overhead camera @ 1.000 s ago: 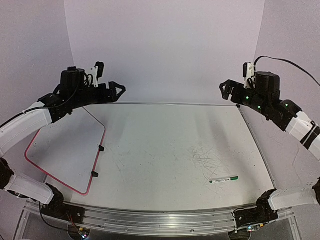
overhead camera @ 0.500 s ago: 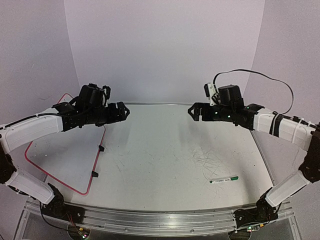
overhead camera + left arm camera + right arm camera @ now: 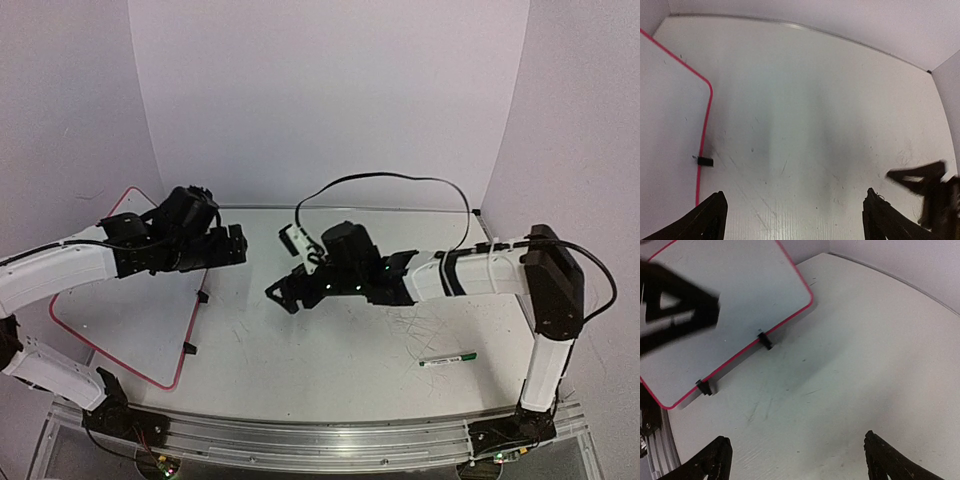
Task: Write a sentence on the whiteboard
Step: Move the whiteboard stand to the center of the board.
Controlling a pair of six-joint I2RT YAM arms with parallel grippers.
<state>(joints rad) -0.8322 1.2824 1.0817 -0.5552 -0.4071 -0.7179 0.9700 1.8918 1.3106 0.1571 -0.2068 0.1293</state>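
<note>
My left gripper [image 3: 237, 244] and right gripper [image 3: 279, 296] were spread wide, holding nothing. The whiteboard [image 3: 130, 320] looked stiff, thin and slippery, so I would pinch it at the edge.

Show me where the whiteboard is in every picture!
Top external: the whiteboard lies at the left side of the table.
Left wrist: the whiteboard runs along the left edge, only partly in the picture.
Right wrist: the whiteboard fills the upper left.
Shared landmark: the black clip on its red rim, nearest the far corner, shows in all three views.
</note>
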